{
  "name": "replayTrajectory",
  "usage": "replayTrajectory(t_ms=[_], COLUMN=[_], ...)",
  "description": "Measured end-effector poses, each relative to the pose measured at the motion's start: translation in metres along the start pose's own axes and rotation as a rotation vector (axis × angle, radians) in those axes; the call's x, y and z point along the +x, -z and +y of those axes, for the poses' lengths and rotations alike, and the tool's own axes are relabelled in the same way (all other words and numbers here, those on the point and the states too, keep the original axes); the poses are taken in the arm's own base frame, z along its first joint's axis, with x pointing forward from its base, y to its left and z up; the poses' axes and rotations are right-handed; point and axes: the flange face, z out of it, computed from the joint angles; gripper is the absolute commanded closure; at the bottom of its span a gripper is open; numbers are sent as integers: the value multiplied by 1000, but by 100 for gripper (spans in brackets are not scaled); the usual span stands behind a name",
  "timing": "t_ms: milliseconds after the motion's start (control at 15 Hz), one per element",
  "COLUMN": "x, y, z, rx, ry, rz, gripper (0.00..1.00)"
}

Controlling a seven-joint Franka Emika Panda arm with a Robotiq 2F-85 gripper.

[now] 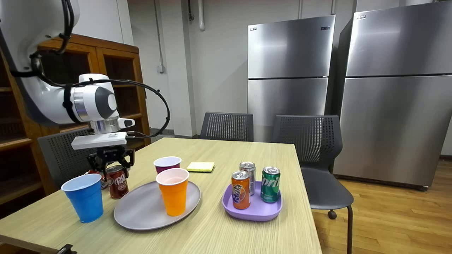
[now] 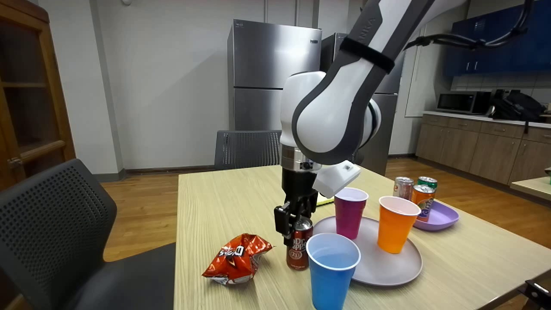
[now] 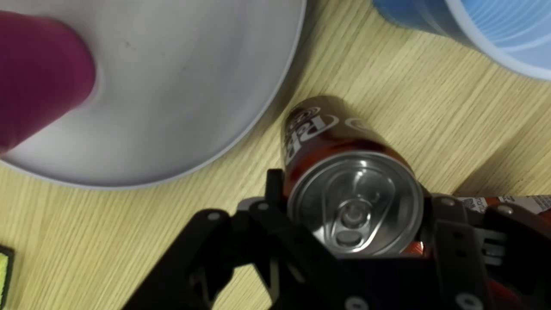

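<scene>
A dark red Dr Pepper can (image 1: 118, 187) stands upright on the table, seen in both exterior views. My gripper (image 1: 116, 174) comes down over its top, one finger on each side. In the wrist view the gripper (image 3: 351, 193) has its fingers against opposite sides of the can (image 3: 327, 129), just below the silver lid. Beside the can lies a red snack bag (image 2: 239, 260), mostly covered in the wrist view by the right finger. A blue cup (image 2: 330, 280) stands close to the can, and a grey plate (image 3: 181, 107) lies on its other side.
A maroon cup (image 2: 351, 215) and an orange cup (image 1: 173, 194) stand on the plate. Farther off, a purple tray (image 1: 254, 213) carries a Fanta can (image 1: 241, 192), a Sprite can (image 1: 270, 187) and a silver can (image 1: 249, 167). A yellow sponge (image 1: 200, 166) lies behind the plate.
</scene>
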Motion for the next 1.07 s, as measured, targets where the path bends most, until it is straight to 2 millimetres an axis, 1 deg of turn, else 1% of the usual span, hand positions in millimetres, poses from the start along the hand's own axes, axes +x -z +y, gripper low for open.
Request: replayTrajectory(t_ms=[400,533,667,1067], x=[-8,-10,-12,-13], y=[1,5,15,56], z=[-2,-2,-2,3], rx=[0,0,-2,5], ry=[1,-1,-2,-6], rz=[-8,-5,8,71], gripper=[62,62,62,62])
